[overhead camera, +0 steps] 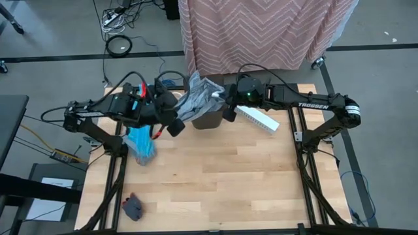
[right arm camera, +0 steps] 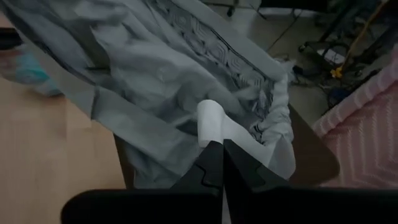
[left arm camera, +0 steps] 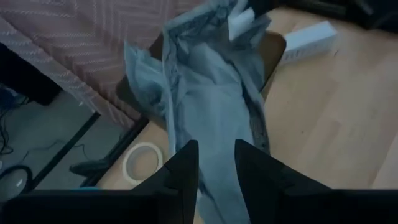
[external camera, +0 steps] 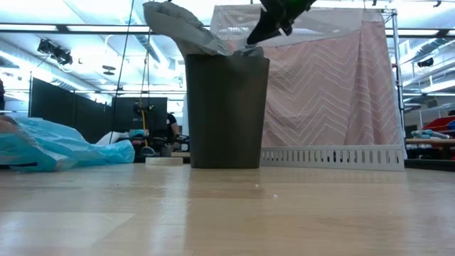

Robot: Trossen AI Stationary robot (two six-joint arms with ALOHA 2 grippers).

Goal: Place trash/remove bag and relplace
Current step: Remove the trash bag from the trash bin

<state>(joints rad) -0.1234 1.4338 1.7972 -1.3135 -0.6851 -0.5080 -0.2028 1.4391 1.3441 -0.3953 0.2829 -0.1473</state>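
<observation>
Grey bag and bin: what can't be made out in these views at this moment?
- Inside of the bin: the grey bag covers its mouth in the high view; its dark wall blocks the low view.
- What the right gripper pinches: its shut fingers meet at bag folds and a white strip; which one is unclear.
- Left gripper: open against the bag; contact can't be judged.
- Turquoise bag: cut off by the low view's edge.

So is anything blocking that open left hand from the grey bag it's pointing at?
Nothing visible. The left hand is open with the grey bag directly ahead, draped over the dark bin. The right hand is shut on the bag's far edge.
</observation>
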